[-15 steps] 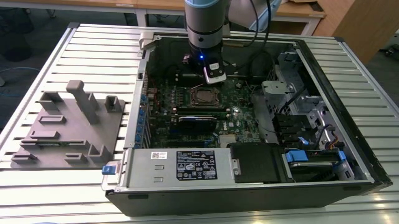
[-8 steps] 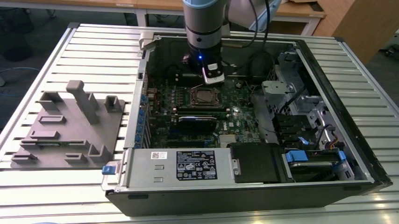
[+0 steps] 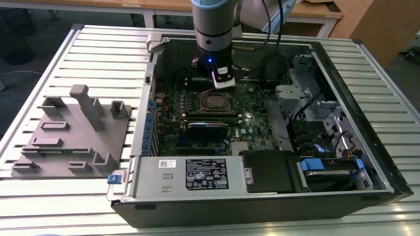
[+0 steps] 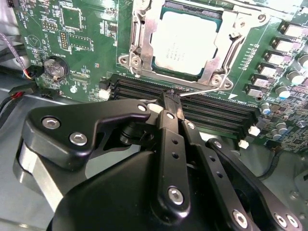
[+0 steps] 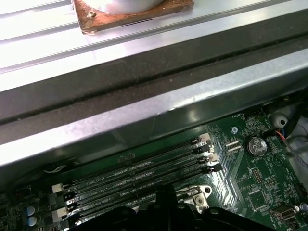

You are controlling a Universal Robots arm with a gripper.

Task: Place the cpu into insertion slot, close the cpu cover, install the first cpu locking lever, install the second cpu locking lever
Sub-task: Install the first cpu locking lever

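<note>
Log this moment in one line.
cpu seated | cpu cover down over it | gripper shut, touching locking lever

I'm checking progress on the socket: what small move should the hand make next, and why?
Probably press the thin silver wire lever down toward its catch: the square silver-grey chip already lies under the closed dark-silver metal frame, and the black hand is shut on that lever's free end, which looks unlatched.

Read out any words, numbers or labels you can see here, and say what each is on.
No text reads clearly.
Grey print on the cpu: too faint.
Large white label on the power supply box: too small.
Small white label beside it: too small.
White lettering on the green circuit board, both wrist views: blurred.
</note>
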